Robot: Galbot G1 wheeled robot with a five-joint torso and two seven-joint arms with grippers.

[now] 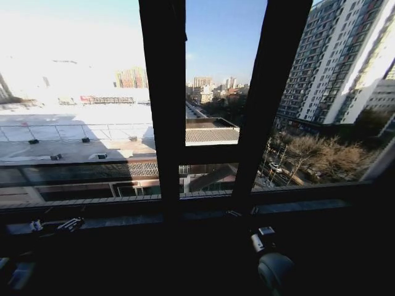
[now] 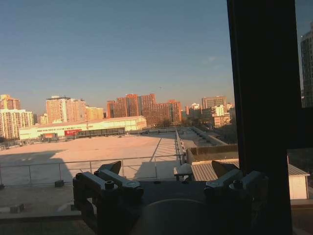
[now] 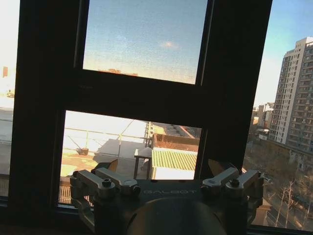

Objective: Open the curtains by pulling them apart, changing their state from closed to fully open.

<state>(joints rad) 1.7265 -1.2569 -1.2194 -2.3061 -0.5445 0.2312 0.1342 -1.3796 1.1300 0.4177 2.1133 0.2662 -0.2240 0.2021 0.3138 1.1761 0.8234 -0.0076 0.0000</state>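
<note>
Black window frame bars (image 1: 163,92) and bare glass (image 1: 74,80) stand straight ahead of both sets of fingers; where the curtains hang cannot be told. The left gripper (image 2: 168,169) faces the pane, its fingers (image 2: 111,167) spread wide and holding nothing, with a dark upright bar (image 2: 261,98) beyond one fingertip. The right gripper (image 3: 165,166) faces the frame's crossbar (image 3: 142,98), its fingers (image 3: 111,164) likewise spread and empty. Beyond the fingers lie a rooftop (image 2: 98,147) and a tower block (image 3: 293,98).
</note>
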